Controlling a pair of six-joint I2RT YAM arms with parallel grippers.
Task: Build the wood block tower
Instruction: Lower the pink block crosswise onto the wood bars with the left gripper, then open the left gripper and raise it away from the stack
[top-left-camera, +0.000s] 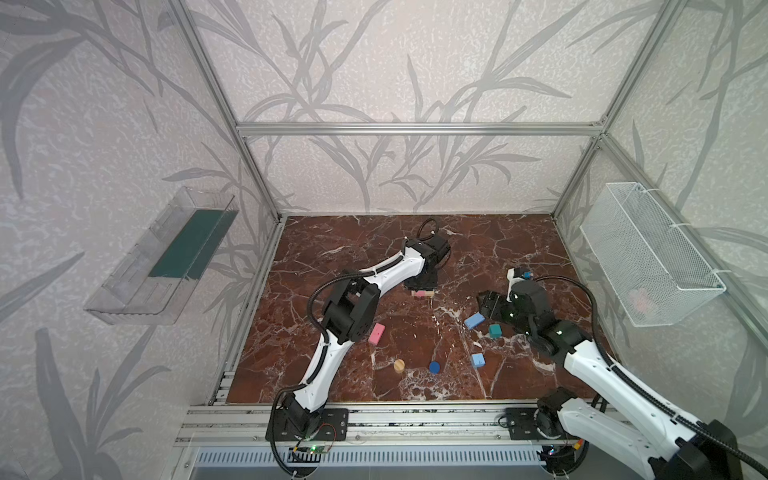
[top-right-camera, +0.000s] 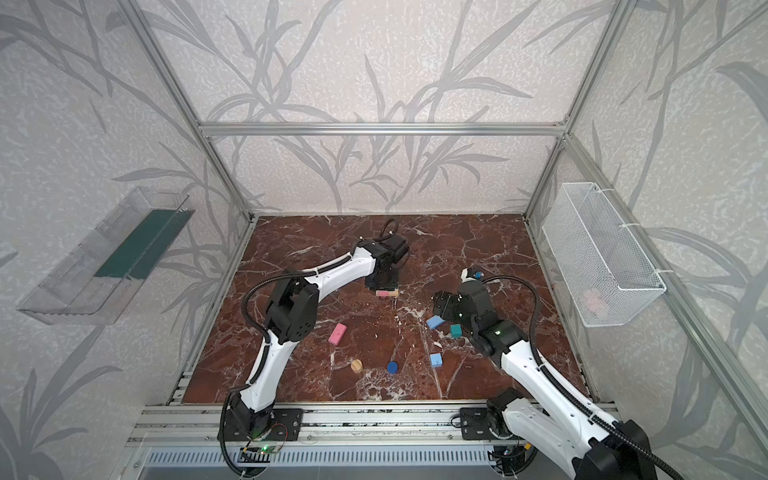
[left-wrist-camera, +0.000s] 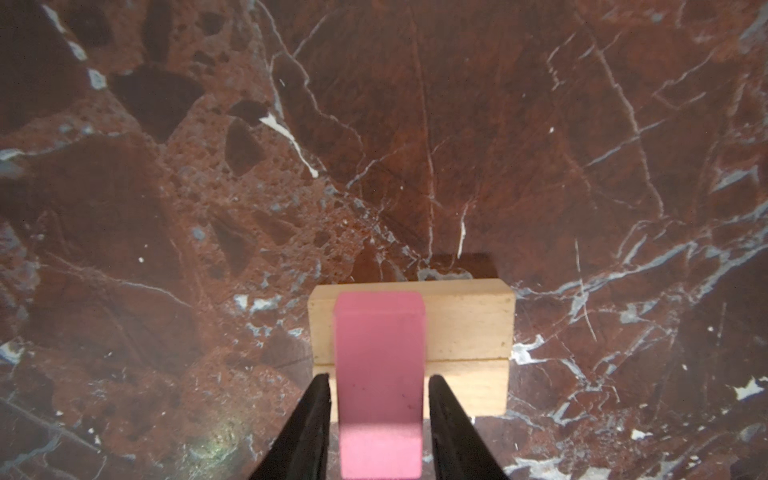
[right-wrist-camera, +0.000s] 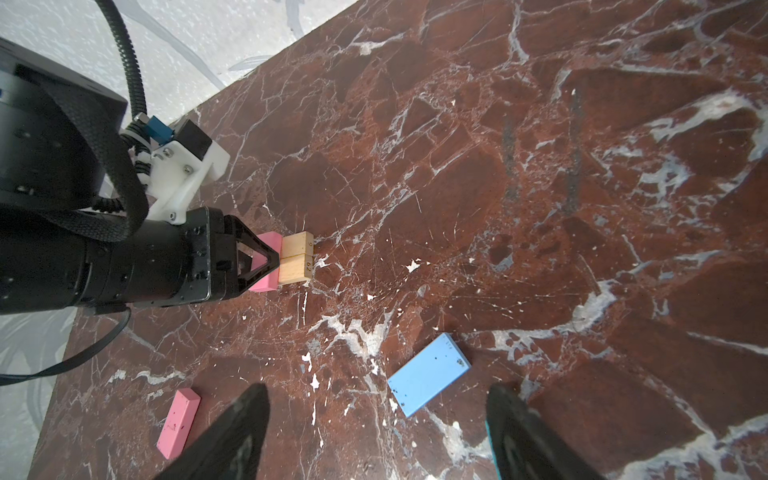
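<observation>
Red-brown marble tabletop (top-left-camera: 415, 249), boxed in by leaf-patterned walls (top-left-camera: 415, 62), is carrying a tower (right-wrist-camera: 296, 258) just two layers high. Two tan bars (left-wrist-camera: 465, 320) are lying side by side, touching, and a pink bar (left-wrist-camera: 379, 332) is resting crosswise on them, toward one end. The left gripper (left-wrist-camera: 378, 380) is straddling that pink bar, its jaws spread barely clear of both sides and gripping nothing. The right gripper (right-wrist-camera: 378, 388) is hovering with jaws wide apart and empty, near a light blue block (top-left-camera: 474, 320) and the teal cube (top-left-camera: 494, 331). A second pink bar (top-left-camera: 376, 334), a second light blue block (top-left-camera: 478, 360), the tan cylinder (top-left-camera: 399, 365) and the dark blue cylinder (top-left-camera: 434, 366) are lying loose nearer the front. The likely hazard is that thin clearance: a slanted retreat could catch the pink bar, skewing it or parting the tan bars beneath.
</observation>
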